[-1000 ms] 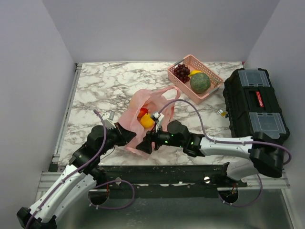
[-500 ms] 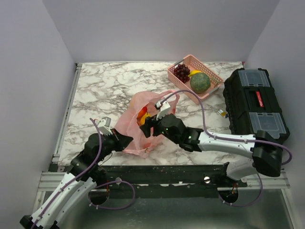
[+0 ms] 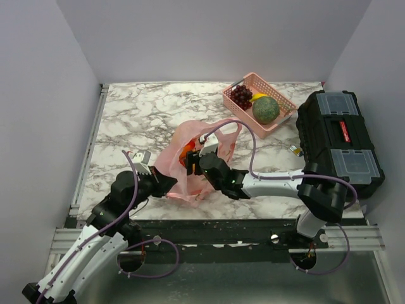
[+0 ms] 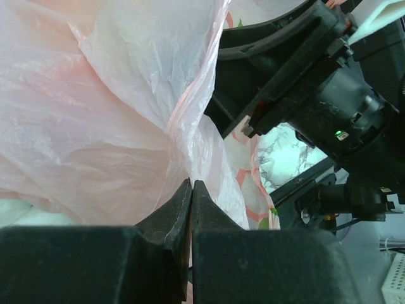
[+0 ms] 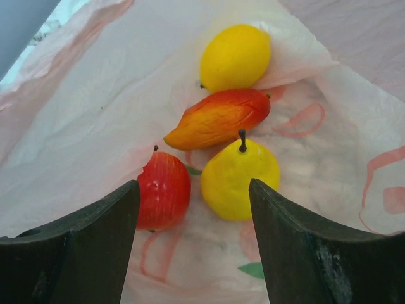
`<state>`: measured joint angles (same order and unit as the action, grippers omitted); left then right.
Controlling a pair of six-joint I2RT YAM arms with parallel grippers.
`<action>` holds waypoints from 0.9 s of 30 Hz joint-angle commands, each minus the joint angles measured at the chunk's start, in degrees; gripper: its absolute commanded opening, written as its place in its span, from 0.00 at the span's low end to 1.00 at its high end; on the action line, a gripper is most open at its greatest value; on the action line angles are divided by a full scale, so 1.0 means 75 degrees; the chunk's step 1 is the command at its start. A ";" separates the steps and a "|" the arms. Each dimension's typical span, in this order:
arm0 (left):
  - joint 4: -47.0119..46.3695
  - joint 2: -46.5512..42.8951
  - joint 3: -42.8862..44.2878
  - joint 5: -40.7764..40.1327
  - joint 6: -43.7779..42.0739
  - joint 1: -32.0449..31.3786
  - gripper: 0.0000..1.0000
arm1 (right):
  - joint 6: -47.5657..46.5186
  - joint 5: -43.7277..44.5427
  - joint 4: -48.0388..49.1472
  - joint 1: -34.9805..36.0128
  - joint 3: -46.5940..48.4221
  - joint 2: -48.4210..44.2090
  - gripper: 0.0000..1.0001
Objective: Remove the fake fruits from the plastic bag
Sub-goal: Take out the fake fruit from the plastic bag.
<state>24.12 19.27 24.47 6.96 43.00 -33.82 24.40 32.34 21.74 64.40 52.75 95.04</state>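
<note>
With my left pincer (image 4: 191, 190) clenched on the bag (image 4: 95, 126) and my right pincer (image 5: 193, 190) released over the pear (image 5: 240, 177), I risk pinching loose film too.

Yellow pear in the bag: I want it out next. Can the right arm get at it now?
Probably yes: the right gripper is open just above the yellow pear, with nothing covering it.

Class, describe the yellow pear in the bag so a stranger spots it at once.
On the marble table lies a pink plastic bag. Four fruits sit inside it; the pear is the yellow one with a dark stem, beside the red apple, unlike the oval lemon.
</note>
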 commanded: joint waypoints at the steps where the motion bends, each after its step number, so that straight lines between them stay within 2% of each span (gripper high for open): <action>1: 0.0094 -0.0003 0.0231 0.0054 -0.0460 0.0043 0.00 | 0.0002 0.0668 0.0919 -0.0121 0.0138 0.0536 0.72; 10: 0.0179 -0.0552 -0.0337 -0.0316 0.0602 0.0045 0.00 | -0.0235 0.0776 0.1262 -0.0388 0.0508 0.1412 0.70; 14: 0.0362 -0.0599 -0.0332 -0.0198 0.0414 0.0045 0.00 | -0.0234 0.0259 0.1402 -0.0612 0.0653 0.1735 0.68; 20: 0.0493 -0.0591 -0.0189 -0.0362 0.0301 0.0043 0.00 | -0.0516 -0.0175 0.1373 -0.0642 0.0989 0.2136 0.56; 27: 0.0471 -0.0130 0.0125 -0.0461 -0.0069 0.0036 0.00 | -0.0606 -0.0621 0.1188 -0.0636 0.0933 0.1943 0.35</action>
<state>26.94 16.19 22.65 5.13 45.01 -33.82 20.88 30.06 30.20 59.57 59.44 110.17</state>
